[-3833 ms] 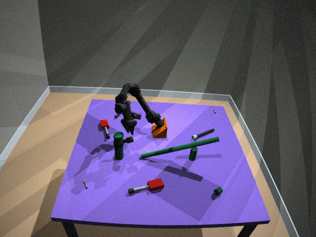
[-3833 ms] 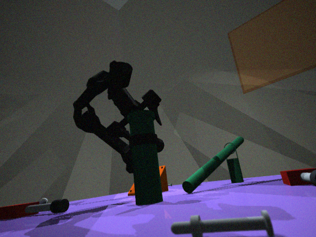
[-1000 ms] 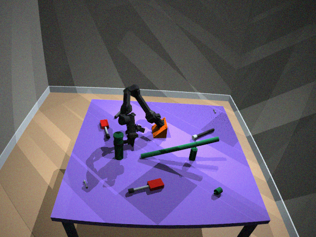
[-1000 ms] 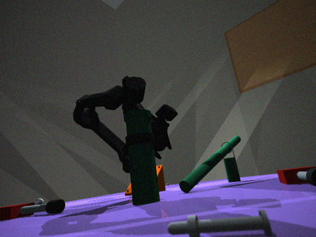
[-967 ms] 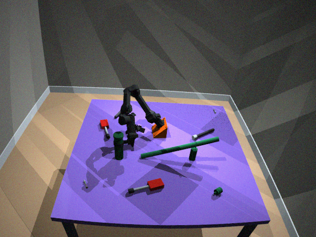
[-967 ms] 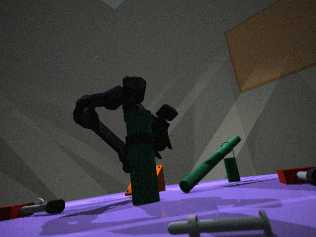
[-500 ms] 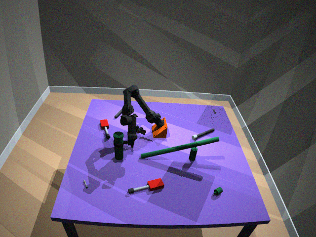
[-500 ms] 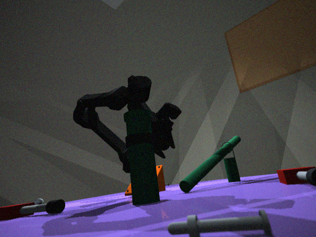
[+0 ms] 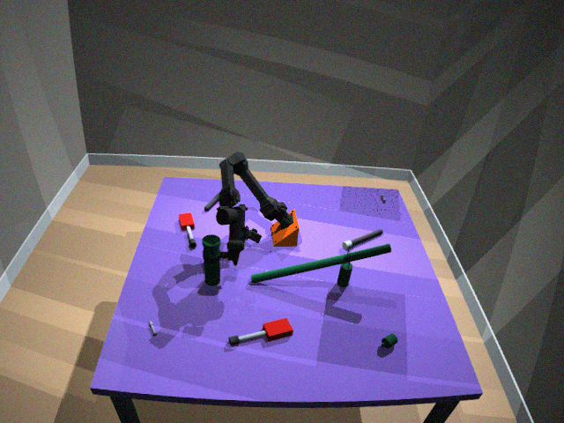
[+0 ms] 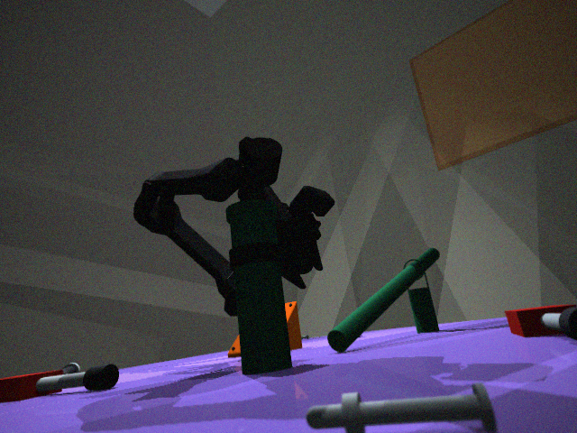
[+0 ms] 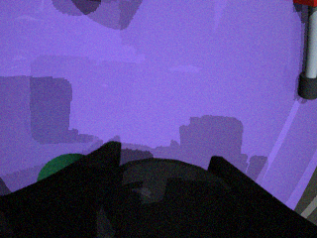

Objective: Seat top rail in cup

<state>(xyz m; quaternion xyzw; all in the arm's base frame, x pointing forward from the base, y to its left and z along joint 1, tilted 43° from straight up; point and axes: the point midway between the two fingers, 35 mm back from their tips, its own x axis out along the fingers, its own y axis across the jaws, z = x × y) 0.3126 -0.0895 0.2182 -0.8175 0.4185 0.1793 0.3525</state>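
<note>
The big green post (image 9: 211,268) (image 10: 261,317) stands upright; the dark brace band (image 10: 253,254) circles its upper part, below the post cap (image 9: 211,240) (image 10: 251,209). My gripper (image 9: 231,257) (image 10: 311,275) (image 11: 165,159) is beside the post at band height, shut on the dark rail-end cup (image 11: 158,180), whose round rim shows between the fingers in the wrist view. The green rail (image 9: 314,265) (image 10: 381,299) slants through the loop cap on the small post (image 9: 345,275) (image 10: 423,309). Its cut end (image 9: 254,278) (image 10: 336,340) is low near the table, apart from cup and gripper.
An orange wedge (image 9: 286,237) (image 10: 293,326) stands behind. A red block with a handle (image 9: 278,329) lies in front, another (image 9: 185,220) behind the post. A grey bolt (image 9: 152,328) (image 10: 415,410), a green fitting (image 9: 389,339) and a dark rod (image 9: 367,237) also lie on the table.
</note>
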